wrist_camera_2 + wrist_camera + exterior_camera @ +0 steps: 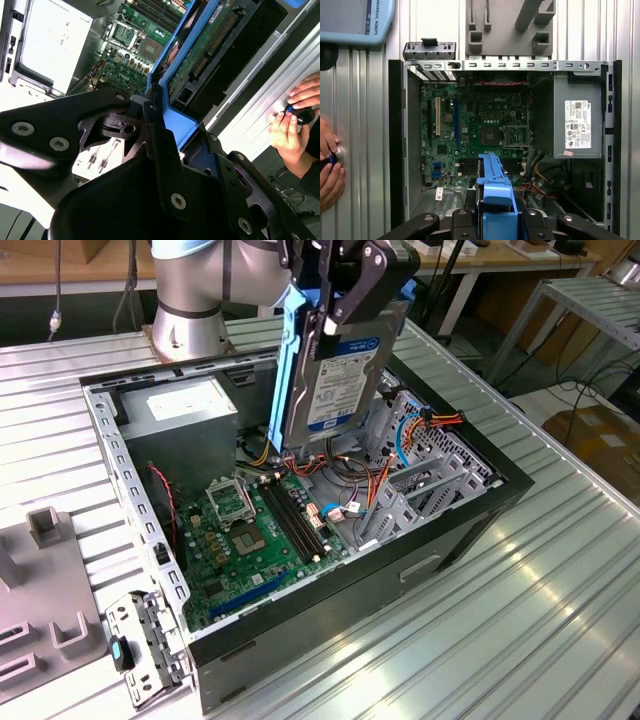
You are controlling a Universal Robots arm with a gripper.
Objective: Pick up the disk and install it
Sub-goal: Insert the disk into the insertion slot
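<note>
The black claw [326,310] pinches the flat silver metal disk [340,380] with blue rails — held upright, the open black computer case [462,532] below it.

A ribbed aluminium table [540,610] carries the lot. Lying on it, roughly in the middle, is an open computer case [132,475], its black outer walls flat on the ribs and its open side facing up. Towards the exterior view's left, near the case, sits a grey fixture block [45,590] with raised posts and slots. Between that block and the case's near corner lies a small perforated metal bracket [150,635] with a dark latch on it, just beside the case wall. The arm's round silver base [188,325] stands on the table behind the case. In the first wrist view a person's hands [329,172] rest on the ribs beside the case, cupped around a small dark object [331,159].
</note>
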